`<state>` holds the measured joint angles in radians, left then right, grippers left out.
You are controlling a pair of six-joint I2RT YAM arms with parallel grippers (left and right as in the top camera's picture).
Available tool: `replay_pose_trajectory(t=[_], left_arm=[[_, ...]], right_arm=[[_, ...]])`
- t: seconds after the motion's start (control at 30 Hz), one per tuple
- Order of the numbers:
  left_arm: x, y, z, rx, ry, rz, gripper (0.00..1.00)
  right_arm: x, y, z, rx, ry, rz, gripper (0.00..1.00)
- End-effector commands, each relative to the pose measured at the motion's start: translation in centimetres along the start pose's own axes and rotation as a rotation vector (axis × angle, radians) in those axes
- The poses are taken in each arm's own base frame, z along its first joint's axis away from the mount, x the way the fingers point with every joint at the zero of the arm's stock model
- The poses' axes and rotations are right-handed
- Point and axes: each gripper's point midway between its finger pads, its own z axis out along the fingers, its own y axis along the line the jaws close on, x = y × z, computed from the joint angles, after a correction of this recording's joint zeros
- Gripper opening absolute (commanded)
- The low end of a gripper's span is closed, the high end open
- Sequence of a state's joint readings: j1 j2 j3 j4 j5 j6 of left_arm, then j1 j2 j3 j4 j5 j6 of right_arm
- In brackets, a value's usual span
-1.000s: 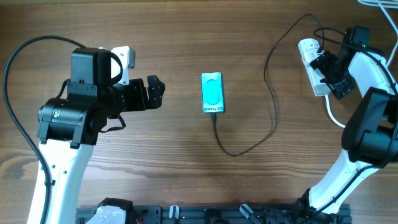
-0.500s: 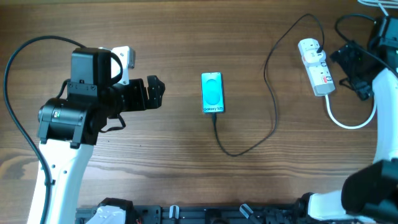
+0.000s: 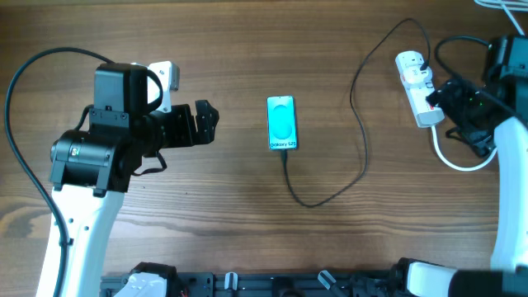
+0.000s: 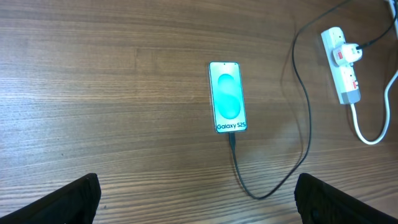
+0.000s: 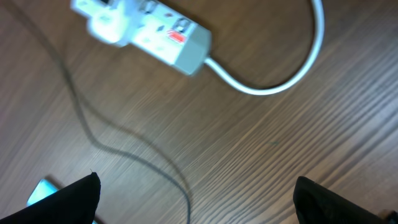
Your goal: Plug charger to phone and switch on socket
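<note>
The phone [image 3: 281, 123] lies flat at the table's middle, teal screen lit, "Galaxy S25" text at its near end; it also shows in the left wrist view [image 4: 227, 97]. The thin black charger cable [image 3: 360, 140] runs from the phone's near end, loops right and up to the white power strip [image 3: 417, 100], also seen in the right wrist view [image 5: 155, 34]. My left gripper [image 3: 206, 122] is open and empty, left of the phone. My right gripper [image 3: 448, 97] is open and empty, hovering just right of the strip.
The strip's thick white cord [image 3: 462, 161] curves off to the right under my right arm. A white plug [image 4: 348, 53] sits in the strip's far end. Bare wooden table [image 3: 247, 49] surrounds the phone.
My right arm swung away from the power strip to the right, then came back in beside it. The left arm, phone and cable have not moved.
</note>
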<state>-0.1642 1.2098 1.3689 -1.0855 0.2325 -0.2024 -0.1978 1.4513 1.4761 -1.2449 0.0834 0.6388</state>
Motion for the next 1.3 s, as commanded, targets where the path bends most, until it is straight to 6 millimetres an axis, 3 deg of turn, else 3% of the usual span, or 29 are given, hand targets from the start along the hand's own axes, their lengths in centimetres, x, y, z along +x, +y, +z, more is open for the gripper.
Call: replay_pose_trajectory(t=[0.0, 0.27, 0.5, 0.7, 1.13, 1.27], left_arm=[[0.0, 0.1, 0.0, -0.005, -0.002, 0.017, 1.00], [0.0, 0.1, 0.0, -0.005, -0.002, 0.017, 1.00], [0.0, 0.1, 0.0, -0.005, -0.002, 0.017, 1.00], [0.0, 0.1, 0.0, -0.005, -0.002, 0.017, 1.00], [0.0, 0.1, 0.0, -0.005, -0.002, 0.017, 1.00], [0.0, 0.1, 0.0, -0.005, -0.002, 0.017, 1.00]], right_arm=[[2.3, 0.5, -1.9, -0.044, -0.037, -0.101, 1.00], [7.5, -0.4, -5.2, -0.212, -0.156, -0.189, 1.00], [9.6, -3.2, -8.8, -0.357, -0.314, -0.163, 1.00], [10.0, -3.9, -10.4, -0.406, -0.370, -0.152, 1.00], [10.0, -3.9, -10.3, -0.404, -0.368, -0.153, 1.00], [9.4, -5.0, -10.0, -0.340, -0.397, -0.141, 1.00]])
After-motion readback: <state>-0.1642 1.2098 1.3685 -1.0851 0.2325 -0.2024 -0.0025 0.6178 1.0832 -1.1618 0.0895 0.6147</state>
